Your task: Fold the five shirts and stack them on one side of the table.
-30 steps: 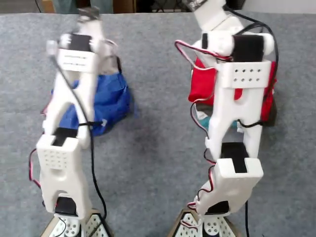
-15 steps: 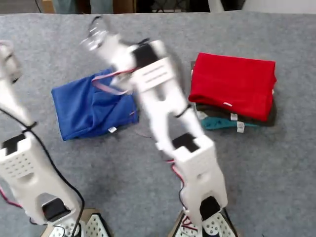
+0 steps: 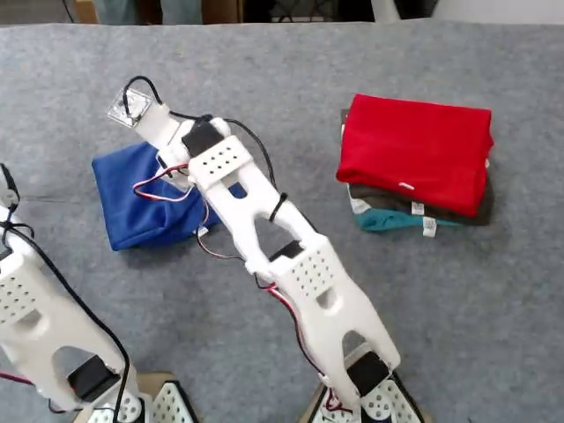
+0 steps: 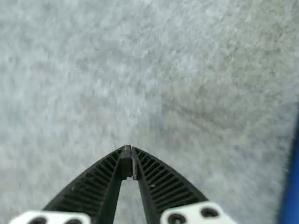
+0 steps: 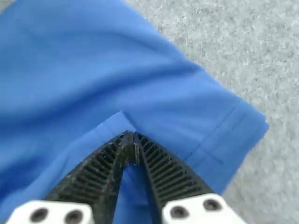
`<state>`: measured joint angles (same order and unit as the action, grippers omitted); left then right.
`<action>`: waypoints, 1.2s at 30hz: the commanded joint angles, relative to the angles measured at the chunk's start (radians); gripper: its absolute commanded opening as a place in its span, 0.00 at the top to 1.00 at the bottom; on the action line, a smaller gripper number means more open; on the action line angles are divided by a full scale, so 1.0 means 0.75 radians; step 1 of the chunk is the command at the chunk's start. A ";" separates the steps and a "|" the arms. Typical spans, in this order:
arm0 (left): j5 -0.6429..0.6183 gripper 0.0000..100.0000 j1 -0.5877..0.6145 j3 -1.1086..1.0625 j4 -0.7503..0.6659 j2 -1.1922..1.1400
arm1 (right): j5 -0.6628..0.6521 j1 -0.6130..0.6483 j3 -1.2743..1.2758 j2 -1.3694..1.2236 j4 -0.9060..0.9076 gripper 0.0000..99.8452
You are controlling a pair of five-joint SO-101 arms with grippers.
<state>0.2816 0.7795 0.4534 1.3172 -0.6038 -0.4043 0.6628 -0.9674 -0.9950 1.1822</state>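
1. Shirts lie in two places on the gray counter (image 3: 291,70). One is a blue shirt (image 3: 141,198), folded small, and it is right under the right jaws.
2. The right jaws are pressed together, tip to tip. The tips sit at the corner of a folded flap on the blue shirt. I cannot tell if they pinch any cloth.
3. The right arm (image 3: 264,229) leans a long way across the counter from its base, so its jaws hang over the blue shirt.
4. Far from the right jaws, on the other side of the right arm, there is a pile of folded shirts.
5. A red shirt (image 3: 414,150) is on top of the pile. A dark shirt (image 3: 467,210) lies under it. A teal shirt (image 3: 388,220) peeks out at the bottom.
6. Small white tags (image 3: 429,227) stick out at the near edge of the pile.
7. The pile and the blue shirt are well apart, with bare gray counter between them.
8. The left jaws are shut tight too, with their tips touching each other. Gray counter is under them.
9. A thin strip of blue shows off to one side of the left jaws, apart from the tips.
10. The left arm (image 3: 35,317) stands near the blue shirt, on the side away from the pile.
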 commanded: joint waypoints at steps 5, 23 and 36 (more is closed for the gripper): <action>0.090 0.97 -0.064 -0.165 -0.280 0.020 | 0.016 0.014 -0.435 -0.150 0.012 0.99; 0.094 0.97 -0.103 -0.322 -0.419 0.014 | 0.016 0.012 -0.652 -0.226 0.538 0.99; 0.094 0.97 -0.099 -0.322 -0.421 0.012 | 0.084 -0.245 -0.623 -0.009 0.784 0.99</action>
<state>0.3429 0.7150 0.2110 1.0226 -0.6007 -0.3705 0.5524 -1.4032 -1.0994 1.7576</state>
